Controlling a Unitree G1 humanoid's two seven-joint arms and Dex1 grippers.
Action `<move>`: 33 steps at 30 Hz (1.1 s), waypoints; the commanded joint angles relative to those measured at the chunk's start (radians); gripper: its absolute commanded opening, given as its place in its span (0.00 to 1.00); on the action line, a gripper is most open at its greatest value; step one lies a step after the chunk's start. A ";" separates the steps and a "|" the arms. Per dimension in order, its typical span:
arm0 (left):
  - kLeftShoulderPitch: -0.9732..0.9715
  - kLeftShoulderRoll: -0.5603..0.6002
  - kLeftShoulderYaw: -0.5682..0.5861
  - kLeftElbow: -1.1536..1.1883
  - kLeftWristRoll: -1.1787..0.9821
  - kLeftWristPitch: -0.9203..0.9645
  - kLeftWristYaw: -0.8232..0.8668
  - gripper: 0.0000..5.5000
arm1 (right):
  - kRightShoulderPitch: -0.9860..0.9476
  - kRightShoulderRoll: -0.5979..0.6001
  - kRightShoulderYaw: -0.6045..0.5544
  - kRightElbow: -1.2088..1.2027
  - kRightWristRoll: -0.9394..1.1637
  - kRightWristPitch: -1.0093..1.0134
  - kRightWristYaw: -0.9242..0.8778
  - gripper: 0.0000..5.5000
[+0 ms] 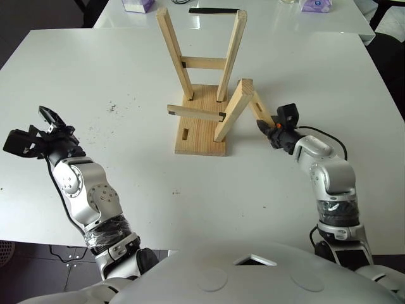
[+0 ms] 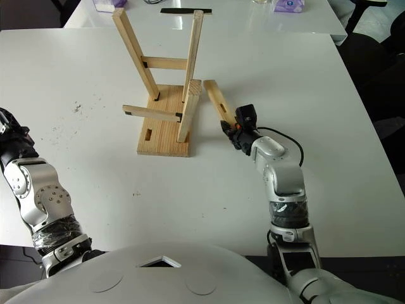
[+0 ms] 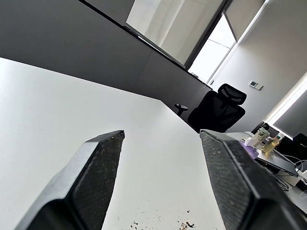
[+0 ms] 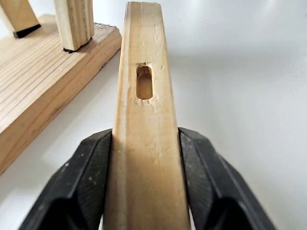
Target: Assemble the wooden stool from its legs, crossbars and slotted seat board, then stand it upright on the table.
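Closest in, at the left edge of the table [image 1: 126, 183], the left end effector [image 3: 162, 134] hovers with its fingers spread wide and nothing between them. From the right eye it is cut off at the frame's edge. A scatter of dark specks [image 1: 104, 120] lies on the table just beyond it.

Over on the right, the right end effector [image 4: 145, 134] is clamped on a loose leg [image 1: 256, 104], one pad pressed to each side. The leg's near end is buried between the fingers. Its oval slot [image 4: 144, 82] faces up, and it slants away towards the stool. The far tip sits just beside the top of a leaning leg [image 1: 231, 114], though I can't tell whether they touch.

That leaning leg stands tilted on the seat board [image 1: 202, 142], which lies flat mid-table. A crossbar [image 1: 193, 112] juts from it to the left, free end in the air. One open slot [image 1: 185, 133] shows near the board's front corner.

At the board's far end, two upright legs [image 1: 176, 54] stand joined by a second crossbar [image 1: 204, 63].

Beyond, on the next table, there's a black strip [image 1: 214, 11], plus purple boxes [image 1: 138, 5] cut off by the frame.
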 commanded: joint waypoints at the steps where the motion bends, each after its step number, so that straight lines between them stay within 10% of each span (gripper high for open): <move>1: -0.061 0.039 -0.006 -0.018 -0.080 0.060 -0.029 0.54 | -0.167 0.086 -0.243 0.117 0.198 0.116 -0.051 0.37; 11: -0.223 0.188 -0.050 -0.203 -0.610 0.321 -0.236 0.57 | -0.530 0.033 -0.557 0.250 0.629 0.142 -0.011 0.37; 21: -0.393 0.359 -0.216 -0.220 -1.012 0.591 -0.431 0.84 | -0.622 -0.109 -0.456 0.063 0.975 0.244 0.216 0.37; 33: -0.569 0.569 -0.319 -0.089 -1.334 0.869 -0.541 0.85 | -0.456 -0.259 -0.313 -0.179 1.160 0.279 0.276 0.37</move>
